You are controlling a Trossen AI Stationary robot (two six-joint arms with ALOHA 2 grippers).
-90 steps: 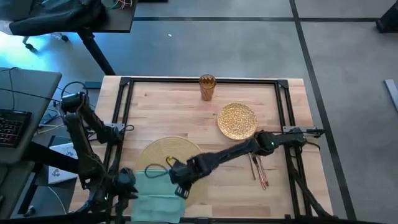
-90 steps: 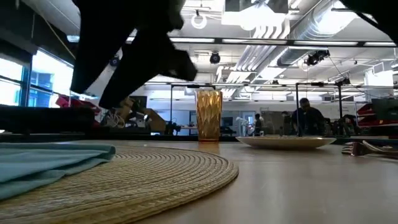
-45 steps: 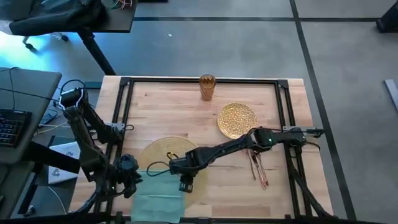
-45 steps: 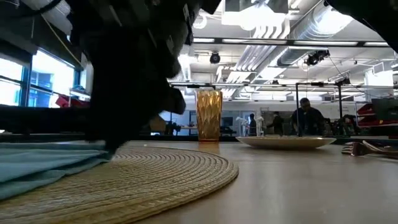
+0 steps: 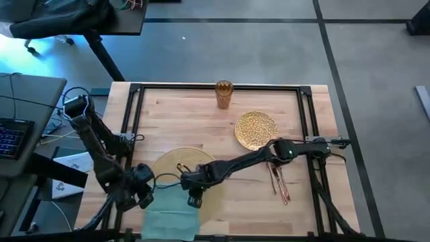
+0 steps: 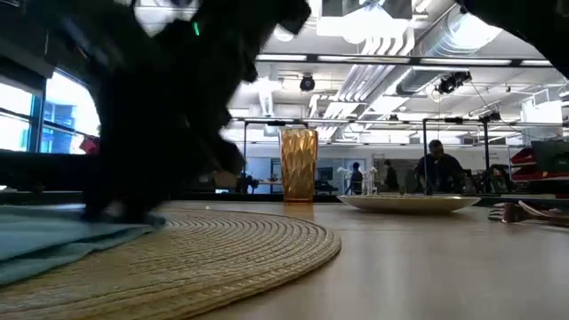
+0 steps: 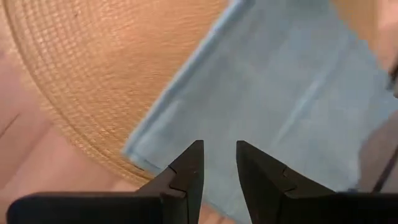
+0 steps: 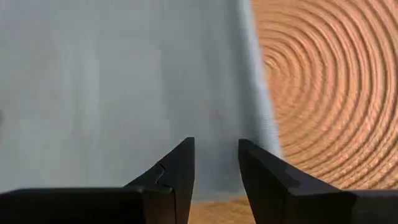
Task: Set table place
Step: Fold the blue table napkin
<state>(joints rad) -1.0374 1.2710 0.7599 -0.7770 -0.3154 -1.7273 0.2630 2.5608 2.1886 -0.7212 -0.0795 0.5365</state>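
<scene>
Seen from overhead, the light-wood table point(image 5: 222, 128) filled the middle of the frame. A teal napkin point(image 5: 171, 210) lay at lower centre-left, its upper part overlapping the lower left edge of the round woven placemat point(image 5: 176, 165); its bottom edge was cut off by the frame. The right gripper point(image 5: 193, 199), reaching in from the right, hovered over the napkin's right edge where it met the placemat. Its wrist camera showed the two fingers point(image 8: 177, 174) slightly parted, with nothing between them. The left gripper point(image 5: 145, 191), at lower left, sat at the napkin's upper left corner, fingers point(image 7: 186, 174) also a little apart and holding nothing.

An amber cup point(image 5: 224, 94) stood at upper centre. The glittery gold plate point(image 5: 256, 130) lay right of centre, apart from the placemat. Copper cutlery point(image 5: 280, 183) lay at lower right; single pieces were hard to tell apart. In the table-level view, dark blurred arm shapes hid most of the upper left.
</scene>
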